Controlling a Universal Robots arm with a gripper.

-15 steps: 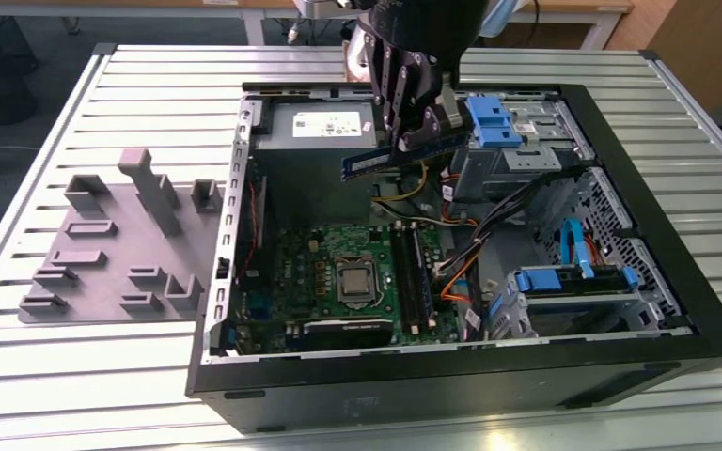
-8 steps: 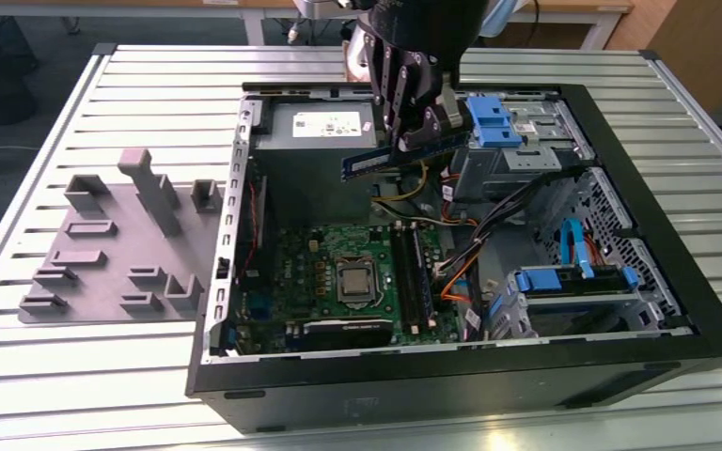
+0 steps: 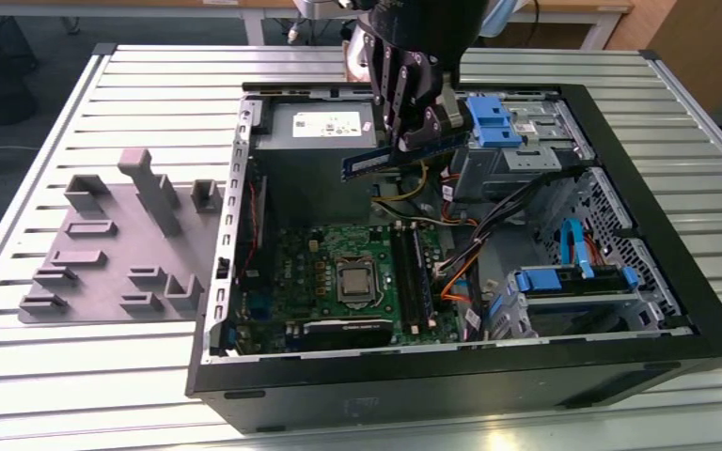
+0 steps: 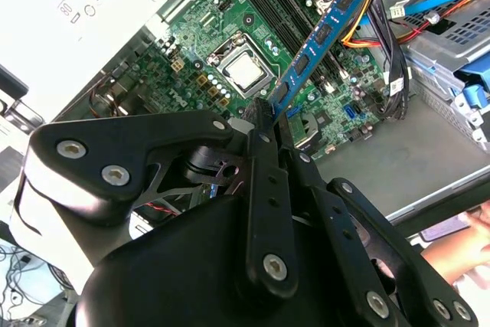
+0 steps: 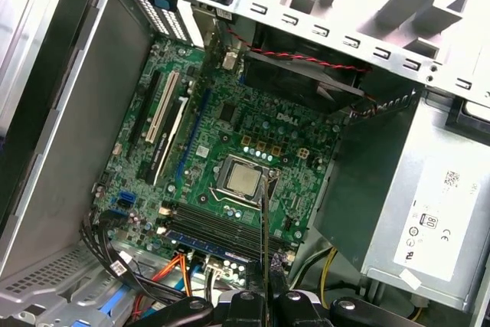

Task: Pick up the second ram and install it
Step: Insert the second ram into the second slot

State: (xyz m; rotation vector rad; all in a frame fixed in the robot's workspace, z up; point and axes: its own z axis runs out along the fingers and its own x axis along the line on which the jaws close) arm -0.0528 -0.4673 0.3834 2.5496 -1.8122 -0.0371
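While the second ram is being clamped by the closed pincer above the open computer case, the green motherboard is being housed inside, at six o'clock from the stick; a gray holder tray is lying on the worktop.

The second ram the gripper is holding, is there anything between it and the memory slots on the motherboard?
Nothing visible. The gripper holds the second ram above the open case, and the memory slots on the motherboard lie uncovered below it. The cable bundle runs beside the slots, not across them.
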